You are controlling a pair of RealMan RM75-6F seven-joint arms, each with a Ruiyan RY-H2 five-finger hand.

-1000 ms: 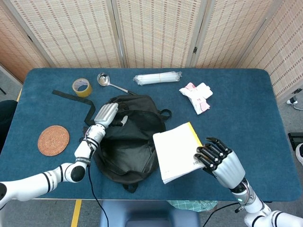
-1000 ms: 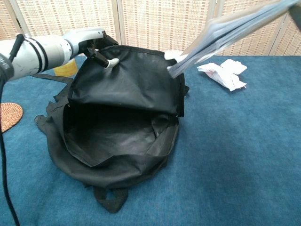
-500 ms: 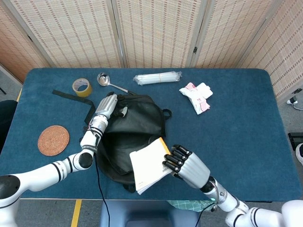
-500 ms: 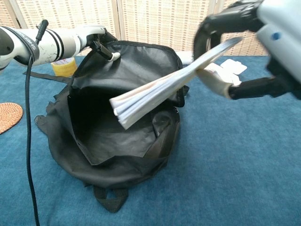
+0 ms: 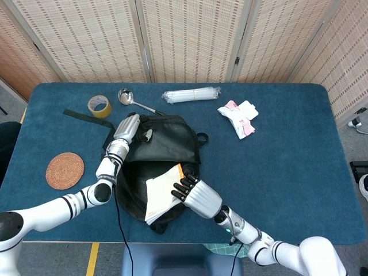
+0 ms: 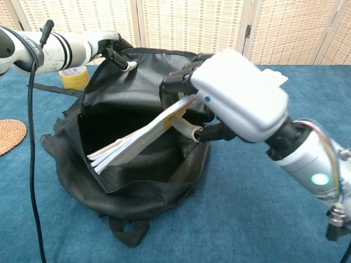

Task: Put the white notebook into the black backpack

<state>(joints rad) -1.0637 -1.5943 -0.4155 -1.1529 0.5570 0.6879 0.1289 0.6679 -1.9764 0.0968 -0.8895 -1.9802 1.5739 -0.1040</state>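
2 hands work: right hand (image 5: 198,196) grips white notebook (image 5: 162,192) inside black backpack (image 5: 172,144); left hand (image 5: 126,127) pinches its flap.

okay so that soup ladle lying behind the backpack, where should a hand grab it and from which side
Grip the ladle partway along its thin handle, coming straight down from above. It lies flat on the table, bowl toward the tape roll, handle slanting toward the black backpack. The handle's end seems to meet the bag, so take the exposed stretch nearer the bowl.
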